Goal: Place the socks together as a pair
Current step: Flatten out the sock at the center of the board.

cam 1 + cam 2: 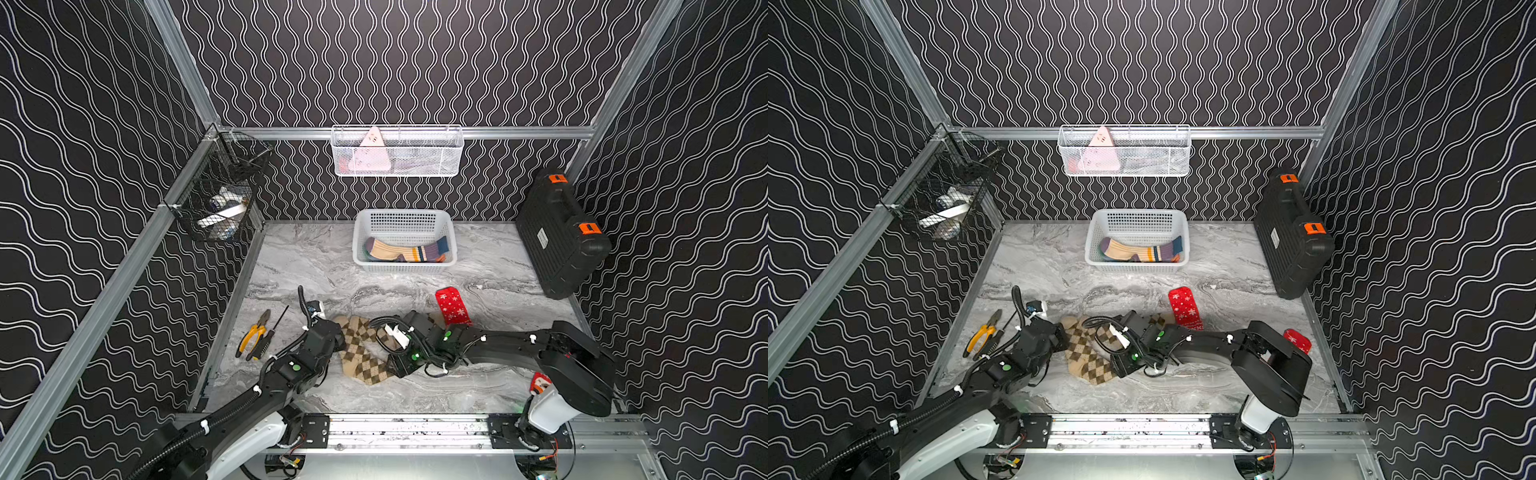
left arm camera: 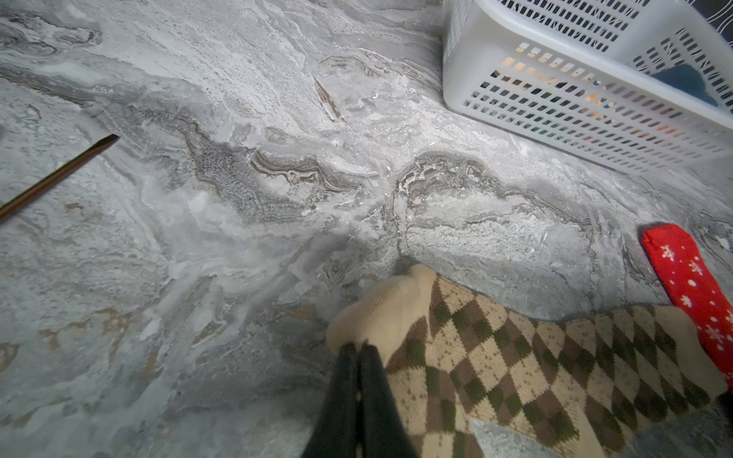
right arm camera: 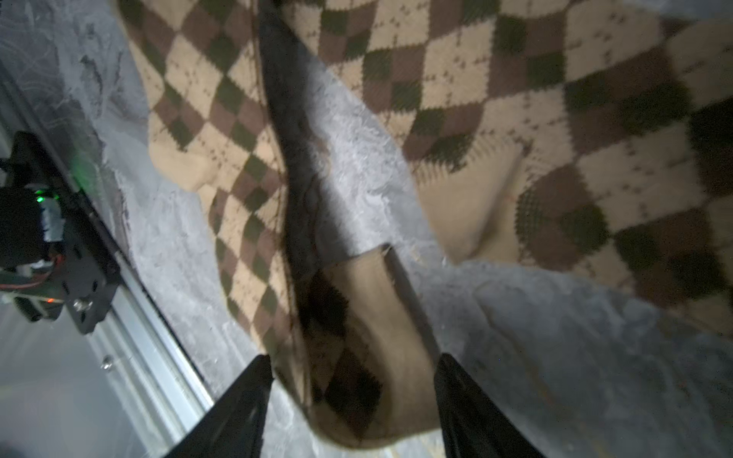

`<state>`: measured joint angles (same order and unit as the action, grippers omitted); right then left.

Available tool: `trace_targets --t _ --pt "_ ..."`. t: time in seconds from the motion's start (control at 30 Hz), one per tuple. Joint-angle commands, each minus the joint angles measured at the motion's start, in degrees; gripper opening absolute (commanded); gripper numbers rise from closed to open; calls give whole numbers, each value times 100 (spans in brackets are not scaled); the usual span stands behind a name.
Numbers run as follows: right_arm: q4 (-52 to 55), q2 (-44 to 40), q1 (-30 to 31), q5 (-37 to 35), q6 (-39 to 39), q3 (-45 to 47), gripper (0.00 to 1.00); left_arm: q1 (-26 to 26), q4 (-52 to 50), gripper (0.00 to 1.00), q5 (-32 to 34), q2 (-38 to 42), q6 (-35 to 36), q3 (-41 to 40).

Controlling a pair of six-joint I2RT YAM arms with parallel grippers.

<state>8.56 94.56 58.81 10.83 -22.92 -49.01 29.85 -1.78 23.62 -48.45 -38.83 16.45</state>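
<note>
Left gripper [image 2: 359, 351]: jaws closed tight, pinching the cream toe [image 2: 390, 305] of one argyle sock [image 2: 515, 357].

Right gripper [image 3: 353, 366]: jaws spread wide, with a tan argyle end lying loose between them. That view is blurred and shows no clamp.

Both argyle socks [image 1: 359, 353] lie on the marble table [image 1: 478, 390] in front of the white basket [image 1: 405, 269], on the robot's side, between the two wrists.

- Red snowflake sock [image 1: 453, 306]: flat, front-right of the basket, meeting the argyle fabric.
- Second red sock [image 1: 1296, 340]: further right, partly behind the right arm.
- Striped sock [image 1: 405, 252]: inside the basket.
- Pliers [image 1: 252, 332] and screwdriver [image 1: 272, 332]: front-left of the basket, well apart from the socks.
</note>
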Motion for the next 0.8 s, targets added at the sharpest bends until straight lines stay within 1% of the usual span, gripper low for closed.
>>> trace_targets --t 0.0,0.1,0.2,0.27,0.3,0.53,0.7,0.77 --pt "-496 143 17 -140 7 6 57 -48 126 0 -54 53 -43 1" --pt "-374 156 42 -12 -78 -11 35 -84 78 0 -122 153 -37 5" --pt "-78 -126 39 127 -273 8 14 -91 -10 0 -157 300 -37 1" --pt "239 -339 43 290 -402 -43 2 -95 -9 0 -214 366 -46 -27" --pt "418 -433 43 432 -471 -98 0 -89 15 0 -262 388 -74 -43" --pt "1625 -759 39 1450 -841 -700 0 -86 312 0 -702 430 -347 -241" --pt "2584 -885 17 1770 -844 -1076 0 -84 156 0 -806 699 -438 -350" --pt "2895 -1038 13 1698 -792 -1147 0 -88 83 0 -797 836 -465 -409"
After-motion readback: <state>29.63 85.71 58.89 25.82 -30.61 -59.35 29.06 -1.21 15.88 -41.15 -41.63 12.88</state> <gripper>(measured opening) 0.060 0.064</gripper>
